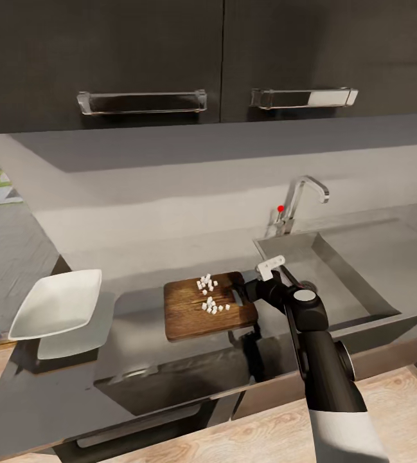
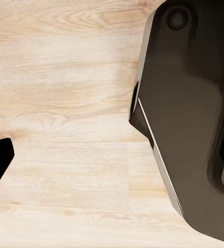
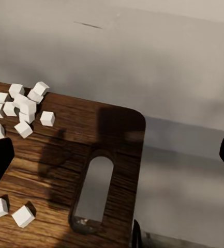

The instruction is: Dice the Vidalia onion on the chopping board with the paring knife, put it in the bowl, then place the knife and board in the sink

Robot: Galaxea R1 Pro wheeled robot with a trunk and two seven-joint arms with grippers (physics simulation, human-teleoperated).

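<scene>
Dice (image 1: 209, 294) are lying loose on the chopping board (image 1: 189, 318) (right hand (image 3: 117, 155) hovering spread, gripping nothing), risking scattering across the tabletop (image 1: 137, 289) if nudged.

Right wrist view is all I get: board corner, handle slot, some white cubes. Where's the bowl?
Observer: The bowl sits on the countertop, left of the chopping board and apart from it. Nothing visible in it.
Operator: Any dice off the board?
Observer: None that I can see. The diced onion lies in two small clusters near the board's middle.
Operator: And the sink?
Observer: The sink begins just right of the board's slot end, with the tap at its back edge.
</scene>
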